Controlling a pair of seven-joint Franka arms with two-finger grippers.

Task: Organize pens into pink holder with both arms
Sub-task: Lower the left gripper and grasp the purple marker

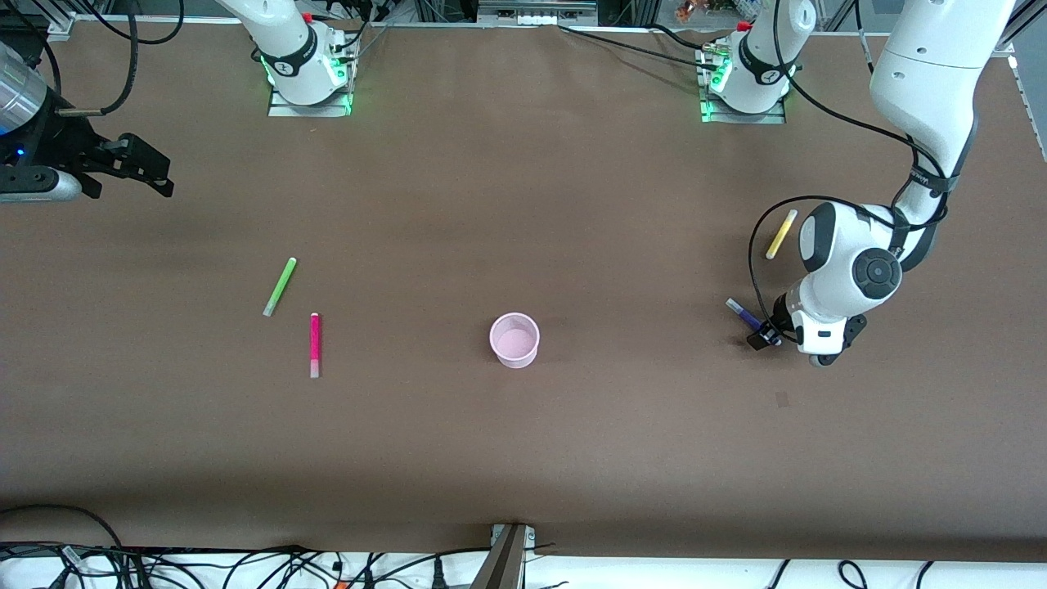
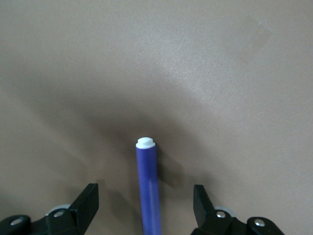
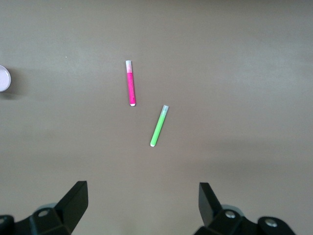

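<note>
Counter (image 1: 523,458) in brown carries all 4 pens and the pink holder (image 1: 514,340), which you will find standing upright near the middle with nothing visible inside it.

Your left claw (image 1: 765,335) is down low at the left arm's end of the counter, over the dark purple pen (image 1: 743,312). In the left wrist view its fingers (image 2: 87,201) are spread apart with the purple pen (image 2: 147,188) lying between them, white end plug pointing away from the wrist; neither finger touches the barrel.

You can see the yellow pen (image 1: 781,234) lying on the counter farther from the front camera than the purple one, close beside the left arm's white wrist housing.

Your right claw (image 1: 143,173) waits in the air over the right arm's end of the counter, gaping and empty. Its wrist view looks down past both fingers (image 3: 73,203) at the magenta-pink pen (image 3: 130,83) and the green pen (image 3: 159,126), with the holder's rim (image 3: 4,78) just at the edge.

On the counter the green pen (image 1: 279,287) and magenta-pink pen (image 1: 315,345) lie near each other but apart, the pink one nearer the front camera, both well apart from the holder toward the right arm's end.
</note>
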